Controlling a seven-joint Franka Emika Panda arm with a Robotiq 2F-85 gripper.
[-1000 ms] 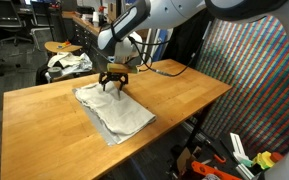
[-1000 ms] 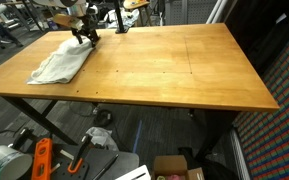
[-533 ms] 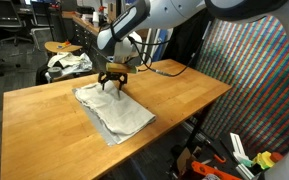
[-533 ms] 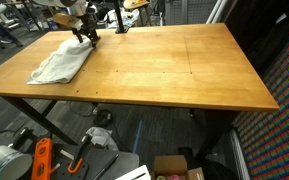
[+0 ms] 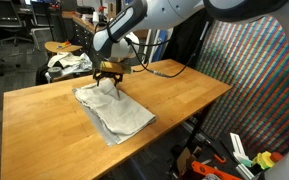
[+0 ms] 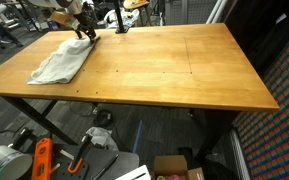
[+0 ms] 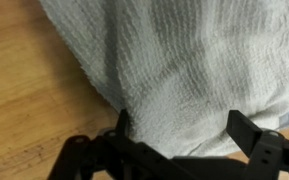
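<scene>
Claw wide open over one crumpled white towel on one wooden table.

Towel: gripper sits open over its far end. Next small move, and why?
Probably ease the gripper straight down onto the towel. Its fingers stand open and hold nothing, and the wrist view shows rumpled cloth filling the gap between them, so a short descent should put a fold within reach.
</scene>
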